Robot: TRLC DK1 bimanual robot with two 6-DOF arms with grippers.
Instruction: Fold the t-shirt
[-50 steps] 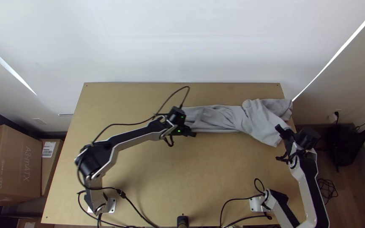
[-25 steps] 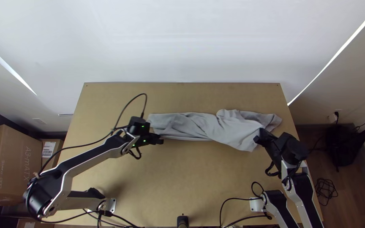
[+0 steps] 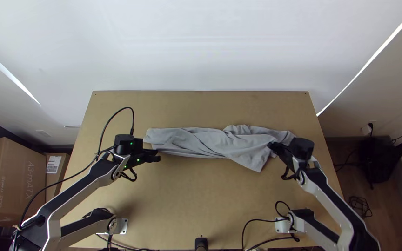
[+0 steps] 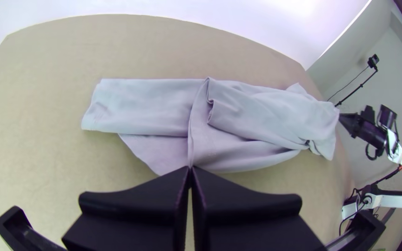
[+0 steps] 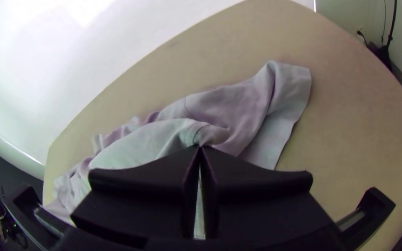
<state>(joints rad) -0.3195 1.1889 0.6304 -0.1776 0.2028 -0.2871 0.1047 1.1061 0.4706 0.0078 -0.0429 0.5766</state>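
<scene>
1. The grey t-shirt (image 3: 196, 139) has slid left and slightly nearer over the last second. It began far over by the table's (image 3: 201, 195) right edge and now lies closer to the middle, with bare wood showing beyond its right end.
2. Both arms have swung left along with it, the left gripper (image 4: 190, 169) travelling farther than the right gripper (image 5: 201, 148). This looks like a shared drag to centre the cloth, with a little stretching thrown in.
3. The left gripper is closed on the shirt's near edge, close to its left end; creases run straight into its fingertips. The right gripper is closed too, pinching a gathered bit near the right end.
4. The shirt lies as a long, narrow band from left to right. Its left part is fairly flat and layered; its right part is bunched and twisted, with a loose corner (image 3: 257, 163) pointing toward the near side.
5. For the task, the gain is position: both ends are now within easier reach. The shape still seems rough, I judge, so the folding looks partway along at best.
6. Next, the right part probably wants straightening before an end is folded inward. Pulling harder on the gathered pinch could tighten the twist or skew the layers.
</scene>
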